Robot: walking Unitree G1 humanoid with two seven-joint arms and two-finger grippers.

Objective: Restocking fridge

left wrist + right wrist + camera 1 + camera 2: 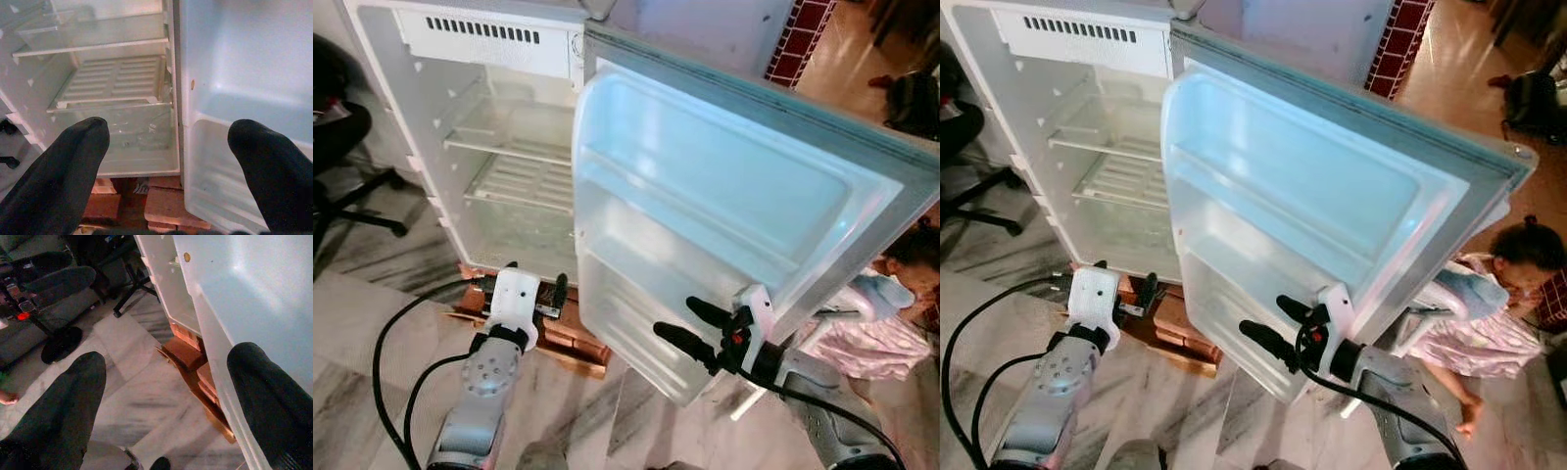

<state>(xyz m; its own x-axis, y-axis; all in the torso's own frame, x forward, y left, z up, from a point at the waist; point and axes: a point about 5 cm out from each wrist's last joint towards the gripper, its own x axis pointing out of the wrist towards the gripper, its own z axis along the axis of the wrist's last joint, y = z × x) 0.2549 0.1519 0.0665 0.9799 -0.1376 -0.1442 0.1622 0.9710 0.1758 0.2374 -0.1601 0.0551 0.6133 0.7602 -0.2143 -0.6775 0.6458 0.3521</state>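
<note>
Here the right gripper [690,325] sits nearest, jaws apart and holding nothing, against the lower bin of the fridge door [724,206], which is swung wide. The left gripper [533,282] hangs low before the fridge [499,147], jaws likewise spread and bare, just above the bricks [563,338] under the cabinet. Inside, the shelves [514,181] carry nothing. Farther off, an office chair [342,186] stands left on the marble floor [352,323]; a person [1508,284] sits to the right
</note>
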